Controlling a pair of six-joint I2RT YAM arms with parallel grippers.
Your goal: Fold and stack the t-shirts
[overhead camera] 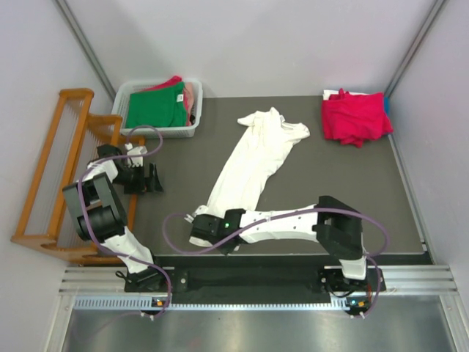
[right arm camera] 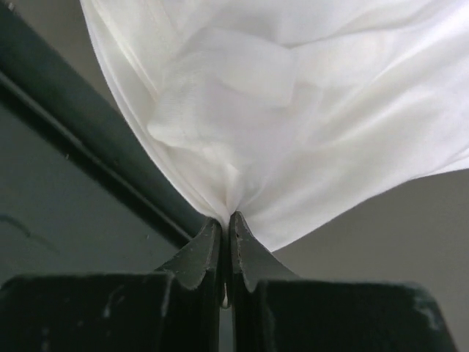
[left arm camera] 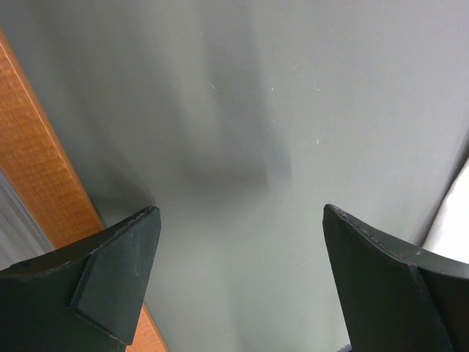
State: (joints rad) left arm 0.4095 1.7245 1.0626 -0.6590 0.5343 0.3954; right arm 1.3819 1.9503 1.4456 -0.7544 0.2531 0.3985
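T-shirts look mostly undone: the white t-shirt lies rumpled diagonally across mid-frame on the worktop, crimson t-shirts are heaped at upper right, and the green t-shirt sits in the basket at upper left. Your right end effector is pinched tight on the white t-shirt's lower edge; your left end effector gapes wide, holding nothing, beside the rack.

Left arm and right arm: white links, black joints, looping purple cables, black wedge fingers.
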